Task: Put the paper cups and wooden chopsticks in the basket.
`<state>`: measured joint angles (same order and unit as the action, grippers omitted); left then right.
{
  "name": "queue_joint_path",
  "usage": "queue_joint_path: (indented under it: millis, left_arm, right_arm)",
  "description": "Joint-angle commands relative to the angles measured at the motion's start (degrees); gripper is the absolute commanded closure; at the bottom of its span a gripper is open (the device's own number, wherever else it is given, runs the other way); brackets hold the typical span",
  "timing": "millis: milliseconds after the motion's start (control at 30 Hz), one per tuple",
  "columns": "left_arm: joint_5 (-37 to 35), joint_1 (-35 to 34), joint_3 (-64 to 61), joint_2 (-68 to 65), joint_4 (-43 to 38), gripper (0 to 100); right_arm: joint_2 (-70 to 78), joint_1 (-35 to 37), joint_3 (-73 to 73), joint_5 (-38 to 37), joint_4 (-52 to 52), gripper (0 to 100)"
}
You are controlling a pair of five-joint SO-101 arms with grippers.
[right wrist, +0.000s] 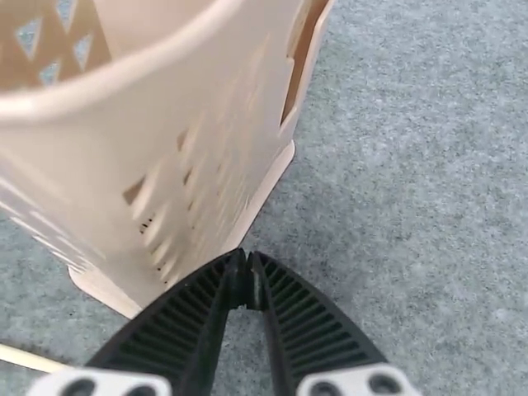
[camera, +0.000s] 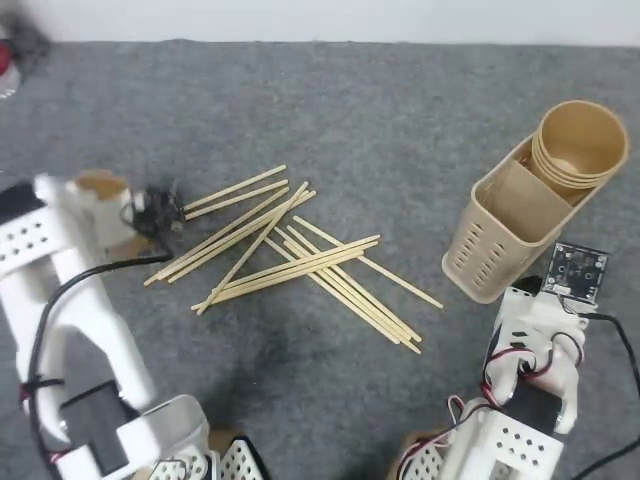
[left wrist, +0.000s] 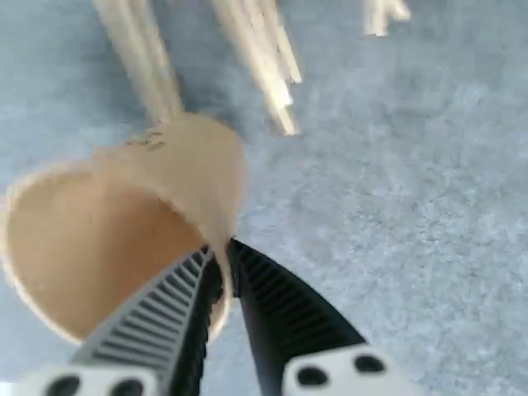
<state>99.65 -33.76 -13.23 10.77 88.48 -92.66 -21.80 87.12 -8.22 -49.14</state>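
Pinching the thin-walled paper cup (left wrist: 107, 239) is the ribbed left hand (left wrist: 221, 257).

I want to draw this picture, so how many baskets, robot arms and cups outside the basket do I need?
Basket: 1
Robot arms: 2, the left arm and the right arm
Cup outside the basket: 1
Total: 4

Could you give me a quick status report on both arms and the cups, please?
Left gripper shut on paper cup, at its rim. Right gripper shut, empty, beside basket. Chopsticks scattered on carpet between cup and basket.
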Motion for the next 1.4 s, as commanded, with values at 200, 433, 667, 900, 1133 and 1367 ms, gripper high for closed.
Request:
queue_joint_path:
  millis: [200, 433, 667, 900, 1133, 1367]
  left_arm:
    - [-27.2, 24.2, 36.0, 1.2, 11.9, 99]
    - [-55.3, 50.5, 48.0, 0.6, -0.8, 99]
    - [-65.3, 68.7, 42.3, -4.5, -20.8, 99]
    - [-65.5, 77.3, 40.7, -17.1, -33.6, 99]
    - [-65.2, 78.7, 42.4, -31.7, -42.5, 99]
    - [-65.2, 79.9, 54.5, -39.6, -36.7, 99]
  right_arm:
    - [-0.1, 0.0, -0.7, -0.8, 1.2, 99.1]
    - [-3.6, -8.1, -1.1, 3.9, 1.9, 99.1]
    - [-11.6, -17.6, 0.5, 12.0, 0.7, 99.0]
    - [-11.3, -17.5, 0.8, 12.0, 0.7, 99.0]
    - [-11.3, -17.2, 0.9, 12.0, 0.7, 99.0]
    - [-11.3, -14.1, 2.0, 8.9, 2.0, 99.1]
